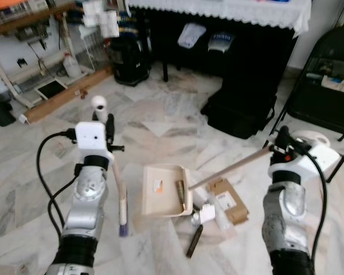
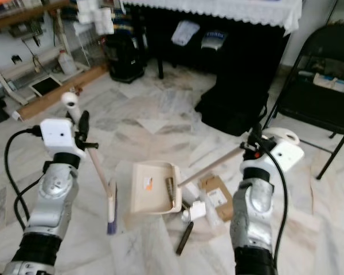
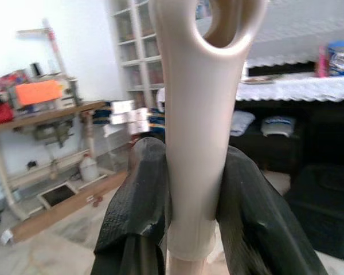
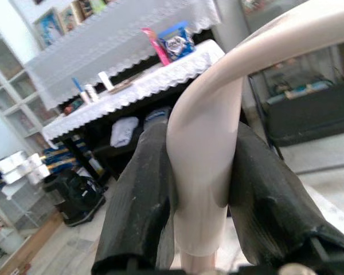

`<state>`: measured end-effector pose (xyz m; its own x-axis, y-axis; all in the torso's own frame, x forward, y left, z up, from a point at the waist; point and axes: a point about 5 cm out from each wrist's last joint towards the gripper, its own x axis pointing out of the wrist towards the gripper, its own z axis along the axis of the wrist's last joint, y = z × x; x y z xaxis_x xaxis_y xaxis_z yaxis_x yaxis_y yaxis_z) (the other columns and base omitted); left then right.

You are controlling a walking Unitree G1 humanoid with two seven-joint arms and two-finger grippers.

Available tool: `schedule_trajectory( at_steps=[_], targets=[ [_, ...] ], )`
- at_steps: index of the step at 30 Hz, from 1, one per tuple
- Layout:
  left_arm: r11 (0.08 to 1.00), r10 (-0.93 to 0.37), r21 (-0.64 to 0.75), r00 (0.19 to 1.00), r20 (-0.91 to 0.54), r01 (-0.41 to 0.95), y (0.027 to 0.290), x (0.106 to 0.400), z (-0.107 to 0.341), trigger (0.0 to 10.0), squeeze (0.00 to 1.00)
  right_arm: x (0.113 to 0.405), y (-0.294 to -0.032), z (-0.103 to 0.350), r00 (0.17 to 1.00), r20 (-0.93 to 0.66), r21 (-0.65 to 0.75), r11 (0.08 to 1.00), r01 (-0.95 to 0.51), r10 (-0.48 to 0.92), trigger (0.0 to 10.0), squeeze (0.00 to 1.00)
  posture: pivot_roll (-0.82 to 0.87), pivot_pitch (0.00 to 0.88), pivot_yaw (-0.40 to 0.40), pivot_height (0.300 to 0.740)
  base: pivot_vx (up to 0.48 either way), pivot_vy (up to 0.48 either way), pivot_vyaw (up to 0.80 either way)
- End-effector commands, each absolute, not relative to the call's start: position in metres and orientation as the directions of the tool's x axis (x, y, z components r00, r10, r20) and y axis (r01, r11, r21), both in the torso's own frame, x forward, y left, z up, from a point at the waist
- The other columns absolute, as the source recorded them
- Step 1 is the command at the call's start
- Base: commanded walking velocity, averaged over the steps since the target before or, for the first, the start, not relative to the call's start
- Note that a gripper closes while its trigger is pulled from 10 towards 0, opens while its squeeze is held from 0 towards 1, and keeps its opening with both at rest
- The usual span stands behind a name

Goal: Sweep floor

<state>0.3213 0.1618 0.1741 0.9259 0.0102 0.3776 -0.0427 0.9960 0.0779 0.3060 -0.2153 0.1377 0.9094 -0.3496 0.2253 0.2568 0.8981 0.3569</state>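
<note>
- Nearest me, both silver arms were up. Left claw (image 1: 109, 137) was clamped on the upper handle of a small beige brush (image 1: 121, 197); in the left wrist view both black fingers (image 3: 139, 200) pressed the handle's sides just below its hanging loop.
- Brush hung near-upright, purple bristles touching the marble floor (image 1: 34, 189), just left of the dustpan (image 1: 163, 192).
- Right claw (image 1: 282, 143) was closed round the dustpan's long handle (image 1: 229, 168), gripped near its curved top end, fingers (image 4: 146, 189) snug on both sides.
- Pan lay flat on the floor between the arms, mouth facing the robot's left, w/ a brass-coloured cylindrical bit at its back edge.
- Litter sat just right of the pan: flat cardboard box (image 1: 229, 200), white scraps (image 1: 206, 213), a dark stick-like piece (image 1: 194, 240).
- Judgement: brush was on the open side of the pan. To do the step well: keep the brush on that side, keep the pan lip hard on the floor, use short low strokes toward the mouth, don't tilt the pan.
- Farther off: folding chair (image 1: 324, 86), black bags under a cloth-covered table (image 1: 218, 11), shelves at left.
</note>
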Motion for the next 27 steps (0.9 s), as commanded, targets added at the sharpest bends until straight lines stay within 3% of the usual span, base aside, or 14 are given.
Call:
schedule_trajectory(
  at_steps=[1,17,27],
  targets=[
    [0.995,0.030,0.077,0.911,0.411,-0.067,0.1680,0.3195,0.1804,10.0,0.00,0.3106,-0.2085,0.1520,0.902,0.279,0.363,0.906,0.219,-0.330,10.0,0.00,0.06,0.000,0.004,0.740,0.000,-0.315,0.00],
    [0.995,0.039,0.070,0.907,0.420,-0.075,0.1690,0.3197,0.1824,10.0,0.00,0.3141,-0.2078,0.1572,0.905,0.290,0.355,0.913,0.202,-0.313,10.0,0.00,0.06,0.000,-0.010,0.740,0.000,-0.312,0.48],
    [0.995,0.039,0.069,0.905,0.424,-0.075,0.1680,0.3197,0.1837,10.0,0.00,0.3151,-0.2069,0.1585,0.906,0.293,0.353,0.915,0.194,-0.305,10.0,0.00,0.06,0.000,-0.015,0.740,0.000,-0.311,0.80]
  ],
)
